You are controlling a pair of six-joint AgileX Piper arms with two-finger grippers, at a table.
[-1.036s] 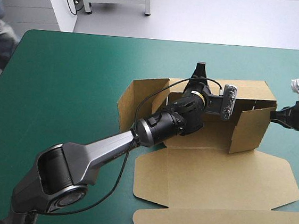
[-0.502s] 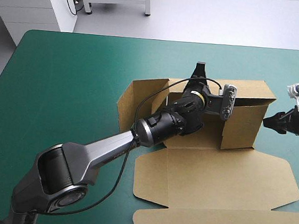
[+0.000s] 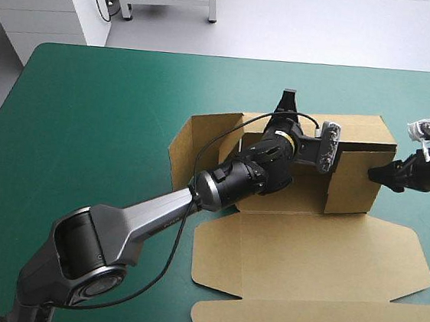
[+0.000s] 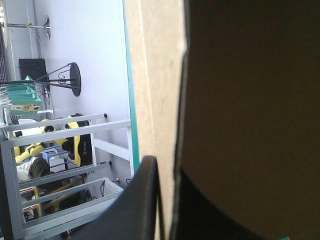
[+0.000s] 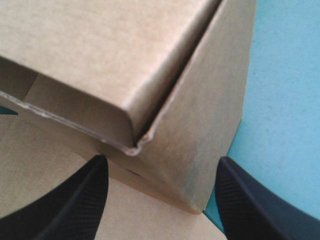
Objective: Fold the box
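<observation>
The brown box (image 3: 351, 187) lies right of the table's middle, with its far and right walls raised, a left flap (image 3: 190, 139) standing and its lid (image 3: 313, 256) flat toward the front edge. My left gripper (image 3: 286, 103) reaches across the box and is shut on the far wall. In the left wrist view the board (image 4: 240, 100) runs between my left gripper's (image 4: 165, 172) black fingers. My right gripper (image 3: 377, 173) is open at the outside of the right wall. In the right wrist view the box's corner (image 5: 150, 130) sits just ahead of my right gripper (image 5: 162, 162), between its spread fingers.
The teal-green cover (image 3: 113, 104) lies bare on the left half of the table and beyond the box. A narrow strip of cover (image 3: 418, 205) shows between the box's right wall and the table's right edge.
My right gripper opened and let go of the right wall, then moved further in toward the box. That wall swung inward and stands squarer. The left arm held still.
</observation>
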